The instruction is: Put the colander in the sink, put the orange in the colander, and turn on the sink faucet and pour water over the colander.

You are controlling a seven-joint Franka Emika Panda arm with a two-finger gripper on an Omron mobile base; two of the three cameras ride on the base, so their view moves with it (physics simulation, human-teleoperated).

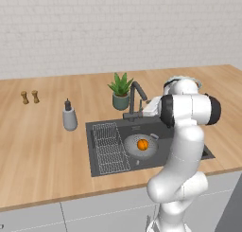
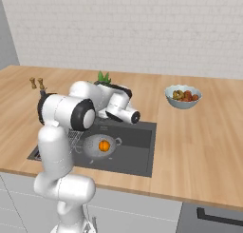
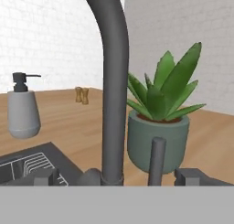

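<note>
The colander (image 1: pixel 140 147) sits inside the sink (image 1: pixel 189 141), just beside the wire grid (image 1: pixel 110 148) that fills the basin's left part, and the orange (image 1: pixel 142 144) rests in the middle of the colander. From the right base camera the same pair shows below the forearm — the orange (image 2: pixel 104 145) bright against the grey colander (image 2: pixel 95 149), the loop handle pointing toward 3 o'clock.

The sink faucet (image 1: pixel 135 97) rises at the basin's back edge, at 12 o'clock from the colander, with the potted plant (image 1: pixel 121 90) just beside it on the counter (image 1: pixel 42 146). The arm reaches over the basin toward the faucet. In the hand camera the gripper (image 3: pixel 118 176) is close to the faucet base: the jaws stand wide apart and hold nothing, the dark upright pipe (image 3: pixel 114 86) rising between them, with a short dark post at about 4 o'clock from it and the plant (image 3: pixel 160 118) behind.

The soap bottle (image 1: pixel 70 116) stands on the counter at 9 o'clock from the faucet, two small shakers (image 1: pixel 29 97) well beyond it. The fruit bowl (image 2: pixel 183 96) sits well apart, at 2 o'clock from the sink.
</note>
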